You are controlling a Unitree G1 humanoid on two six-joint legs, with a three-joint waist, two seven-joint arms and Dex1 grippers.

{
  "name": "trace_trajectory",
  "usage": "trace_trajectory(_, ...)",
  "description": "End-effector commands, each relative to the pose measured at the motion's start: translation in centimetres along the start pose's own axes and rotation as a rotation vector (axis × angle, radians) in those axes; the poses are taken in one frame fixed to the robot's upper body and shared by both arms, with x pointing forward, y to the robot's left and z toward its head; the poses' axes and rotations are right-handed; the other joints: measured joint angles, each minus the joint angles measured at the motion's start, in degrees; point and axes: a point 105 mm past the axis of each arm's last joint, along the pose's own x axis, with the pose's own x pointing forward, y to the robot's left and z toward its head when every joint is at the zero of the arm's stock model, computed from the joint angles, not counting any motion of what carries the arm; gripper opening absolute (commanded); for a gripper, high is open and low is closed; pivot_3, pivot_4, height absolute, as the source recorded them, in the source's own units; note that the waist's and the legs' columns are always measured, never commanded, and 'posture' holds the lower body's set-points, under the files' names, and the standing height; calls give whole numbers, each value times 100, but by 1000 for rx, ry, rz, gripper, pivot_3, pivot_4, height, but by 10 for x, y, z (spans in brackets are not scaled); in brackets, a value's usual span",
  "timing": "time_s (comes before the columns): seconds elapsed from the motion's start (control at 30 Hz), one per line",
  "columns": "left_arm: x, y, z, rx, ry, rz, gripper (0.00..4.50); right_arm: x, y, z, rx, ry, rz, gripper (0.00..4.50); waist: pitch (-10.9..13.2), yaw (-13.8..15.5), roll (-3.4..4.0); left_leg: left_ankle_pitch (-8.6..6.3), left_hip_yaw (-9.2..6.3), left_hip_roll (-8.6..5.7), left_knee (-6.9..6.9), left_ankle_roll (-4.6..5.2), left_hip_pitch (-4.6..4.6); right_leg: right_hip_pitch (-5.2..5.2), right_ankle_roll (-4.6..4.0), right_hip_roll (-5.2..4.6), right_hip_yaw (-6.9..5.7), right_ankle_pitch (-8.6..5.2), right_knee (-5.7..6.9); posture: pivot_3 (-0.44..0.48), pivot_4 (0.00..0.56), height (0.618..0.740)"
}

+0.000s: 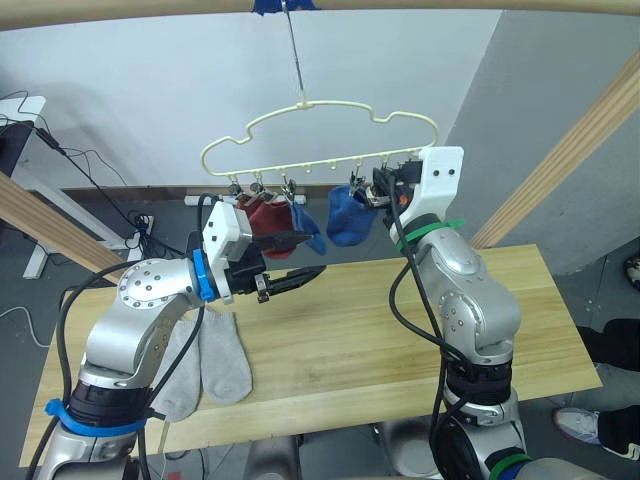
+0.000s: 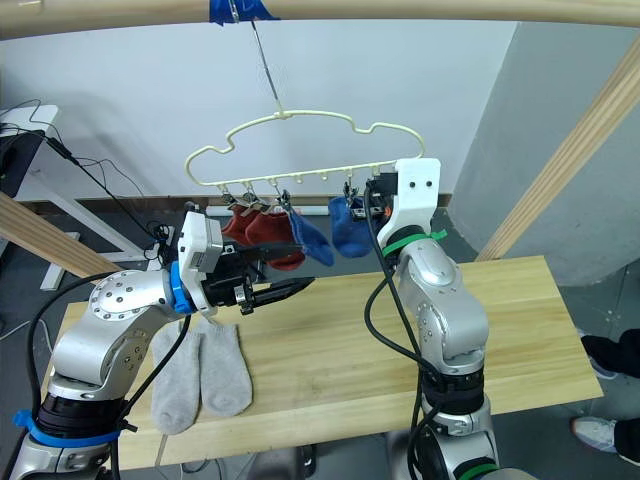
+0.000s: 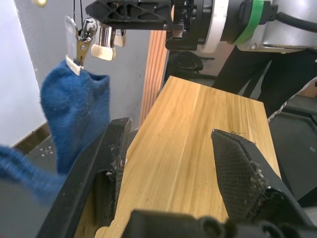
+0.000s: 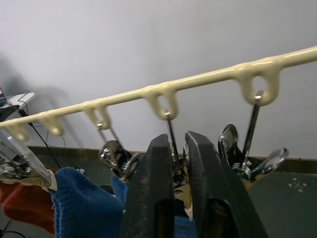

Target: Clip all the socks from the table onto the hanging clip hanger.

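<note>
wooden table (image 1: 400, 330) below, right gripper (image 4: 173, 163) raised, pinching a hanger clip (image 4: 174, 148), left gripper (image 1: 300, 272) level, spread, empty

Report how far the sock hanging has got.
Done: two dark red socks and two blue socks hang from the pale yellow cloud-shaped clip hanger. In hand: the right gripper is closed on a clip above a blue sock; the left gripper is open and empty. Left: two light grey socks on the wooden plank table.

Pale yellow clip hanger (image 1: 320, 140) holds dark red socks (image 1: 266, 215), blue socks (image 1: 346, 215); grey socks (image 1: 205, 365) below.
</note>
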Motion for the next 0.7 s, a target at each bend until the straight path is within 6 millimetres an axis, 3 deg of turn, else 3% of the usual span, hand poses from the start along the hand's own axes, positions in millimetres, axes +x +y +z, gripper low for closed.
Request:
trace_trajectory(0.03,-2,-1,-2,15,-1,49,2860,-4,6,19,7,-77,26,5,-7,-1,0,0,0,0,0,0,0,0,0,0,0,0,0,-257,235,740)
trace_trajectory(0.13,-5,-1,-14,-13,21,125,2860,-4,7,19,5,-78,31,5,-11,-4,1,0,1,0,0,0,1,0,0,0,1,0,2,-254,233,740)
trace_trajectory(0.27,-13,0,-46,-111,93,350,2860,-3,8,19,-1,-77,38,5,-24,-2,1,0,3,6,-1,0,2,-1,0,-4,3,0,0,-251,236,740)
trace_trajectory(0.4,-40,-11,-99,-274,206,725,3692,-4,8,17,-8,-64,49,5,-47,-11,2,-1,6,10,0,1,5,0,0,-10,8,0,4,-245,247,740)
trace_trajectory(0.5,-58,-16,-120,-335,247,940,4500,-5,8,16,-16,-52,60,5,-50,5,1,-1,14,13,0,2,7,1,1,-14,10,0,3,-242,253,740)
trace_trajectory(0.7,-70,-32,-149,-478,323,1085,4500,-4,9,15,-28,-38,80,5,-52,40,-1,10,1,-7,13,18,18,8,-1,-8,4,1,35,-239,256,740)
